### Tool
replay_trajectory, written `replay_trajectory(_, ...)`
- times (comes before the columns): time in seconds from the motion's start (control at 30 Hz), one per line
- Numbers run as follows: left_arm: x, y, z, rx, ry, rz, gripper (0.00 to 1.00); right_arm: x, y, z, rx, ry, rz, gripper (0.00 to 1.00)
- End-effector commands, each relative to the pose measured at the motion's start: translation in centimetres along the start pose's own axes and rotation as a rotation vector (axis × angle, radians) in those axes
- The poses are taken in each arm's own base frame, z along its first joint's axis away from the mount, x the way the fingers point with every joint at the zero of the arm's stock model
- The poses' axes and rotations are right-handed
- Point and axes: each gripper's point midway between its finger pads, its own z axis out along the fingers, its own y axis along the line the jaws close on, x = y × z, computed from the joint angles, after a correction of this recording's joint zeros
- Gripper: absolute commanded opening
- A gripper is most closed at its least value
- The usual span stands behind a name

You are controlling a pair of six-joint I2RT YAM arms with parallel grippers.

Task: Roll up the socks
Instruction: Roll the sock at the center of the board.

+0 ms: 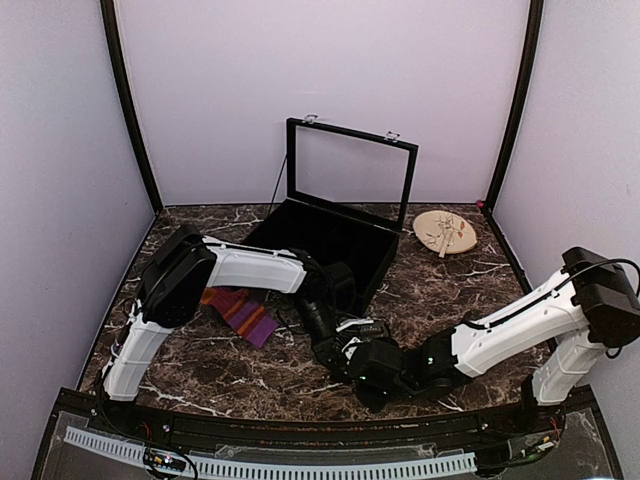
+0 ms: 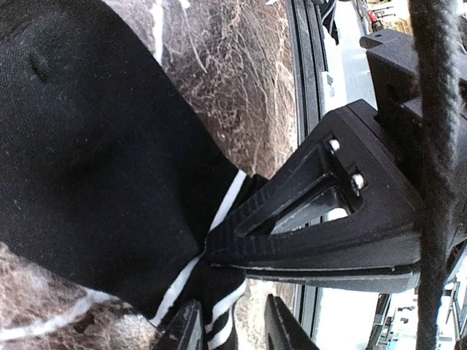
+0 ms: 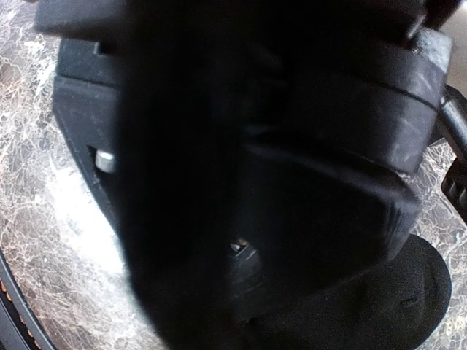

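Observation:
The black sock (image 2: 95, 160) with thin white cuff stripes lies on the marble table and fills the left wrist view. My left gripper (image 2: 230, 332) is open, with the striped cuff hanging between its fingers. My right gripper (image 2: 211, 255) comes in from the right, and the sock fabric puckers at its tip as if pinched. In the top view both grippers meet at the table's front middle, left (image 1: 330, 335) and right (image 1: 352, 352). The purple, orange and red striped sock (image 1: 240, 312) lies flat to their left. The right wrist view is dark and blurred in the middle.
A black case (image 1: 330, 240) with its lid (image 1: 350, 165) raised stands behind the grippers. A round wooden plate (image 1: 445, 232) sits at the back right. The table's front rail (image 2: 306, 87) runs close beside the sock's cuff.

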Motion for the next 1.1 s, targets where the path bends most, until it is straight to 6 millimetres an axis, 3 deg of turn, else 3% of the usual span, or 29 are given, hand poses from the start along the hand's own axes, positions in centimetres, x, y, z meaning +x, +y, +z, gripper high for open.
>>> replay_trajectory(0.0, 0.9, 1.9, -1.0, -0.096, 0.015, -0.042, 0.33, 4.0, -1.3, 0.7, 0.017, 0.131, -0.004, 0.01)
replay_trajectory(0.13, 0.5, 2.2, -2.4, -0.125, -0.046, -0.041, 0.4, 3.9, -0.9, 0.6, -0.008, 0.124, 0.0, 0.01)
replay_trajectory(0.6, 0.7, 2.8, -4.5, -0.254, -0.135, -0.009, 0.4, 4.0, -0.2, 0.2, -0.089, 0.121, 0.045, 0.01)
replay_trajectory(0.7, 0.5, 3.0, -5.2, -0.303, -0.165, 0.013, 0.4, 2.9, 0.2, -0.6, -0.133, 0.084, 0.074, 0.01)
replay_trajectory(1.07, 0.6, 1.7, -7.3, -0.455, -0.318, 0.131, 0.4, 1.9, 0.1, -1.4, -0.284, 0.07, 0.213, 0.01)
